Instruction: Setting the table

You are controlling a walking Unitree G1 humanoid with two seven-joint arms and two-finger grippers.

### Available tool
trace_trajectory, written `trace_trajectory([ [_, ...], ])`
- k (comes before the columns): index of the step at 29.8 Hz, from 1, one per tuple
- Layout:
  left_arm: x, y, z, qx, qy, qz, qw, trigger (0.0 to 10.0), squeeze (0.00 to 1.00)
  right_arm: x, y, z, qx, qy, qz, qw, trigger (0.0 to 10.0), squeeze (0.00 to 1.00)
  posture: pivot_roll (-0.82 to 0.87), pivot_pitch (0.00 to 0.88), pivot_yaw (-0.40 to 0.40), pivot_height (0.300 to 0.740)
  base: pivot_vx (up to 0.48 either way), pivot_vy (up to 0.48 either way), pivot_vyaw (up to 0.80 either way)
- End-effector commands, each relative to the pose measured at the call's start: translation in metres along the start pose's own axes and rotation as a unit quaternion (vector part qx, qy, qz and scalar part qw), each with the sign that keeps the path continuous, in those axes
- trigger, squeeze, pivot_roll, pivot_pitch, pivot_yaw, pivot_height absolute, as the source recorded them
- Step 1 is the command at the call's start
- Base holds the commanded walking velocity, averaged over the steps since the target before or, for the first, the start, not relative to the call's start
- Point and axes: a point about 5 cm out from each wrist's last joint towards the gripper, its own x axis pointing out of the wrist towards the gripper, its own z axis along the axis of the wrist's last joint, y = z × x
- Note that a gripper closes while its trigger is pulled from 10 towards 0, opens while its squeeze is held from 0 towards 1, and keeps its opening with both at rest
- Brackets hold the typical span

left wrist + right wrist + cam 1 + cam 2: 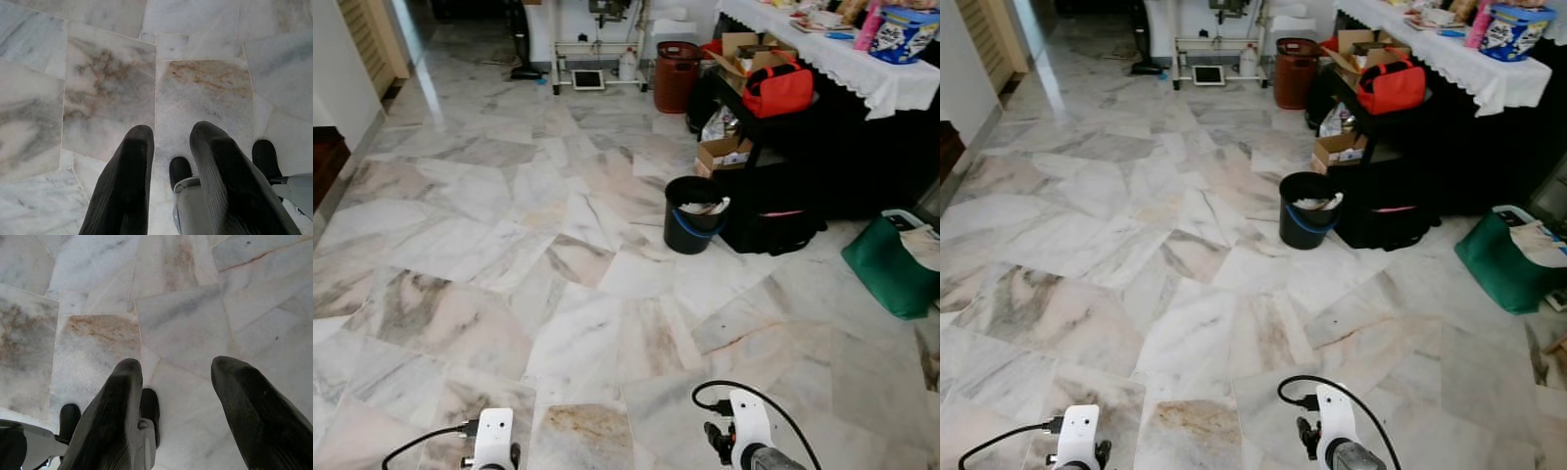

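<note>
The table (862,70) with a white lace cloth stands at the far right, some way ahead of me. On it are a blue tin (909,34), a pink bottle (868,27) and other small items. Both arms hang low over the marble floor, with the left wrist (494,441) and right wrist (749,436) at the bottom edge. My left gripper (172,134) points down at the tiles, open and empty. My right gripper (177,366) is also open, its fingers wider apart, with only floor between them.
A black bucket (693,213), a black bag (773,211), cardboard boxes (724,152) and a red bag (778,90) crowd the table's near side. A green bag (891,264) lies at the right. A brown drum (676,76) and white stand (597,49) are at the back.
</note>
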Motion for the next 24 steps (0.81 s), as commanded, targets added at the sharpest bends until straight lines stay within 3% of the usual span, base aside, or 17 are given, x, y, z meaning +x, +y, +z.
trace_trajectory([
  [1, -0.0013, -0.0002, -0.0060, 0.007, 0.013, -0.001, 1.000, 10.0, 0.00, -0.0004, 0.0004, -0.0033, -0.002, 0.008, 0.000, 1.000, 10.0, 0.00, 0.06, 0.000, -0.053, 0.740, 0.000, 0.000, -0.71],
  [24, -0.0034, 0.0013, -0.0133, 0.019, 0.022, 0.000, 1.000, 10.0, 0.00, -0.0016, -0.0037, -0.0079, 0.011, 0.016, -0.019, 1.000, 10.0, 0.00, 0.05, 0.000, -0.059, 0.740, 0.000, 0.000, -0.71],
])
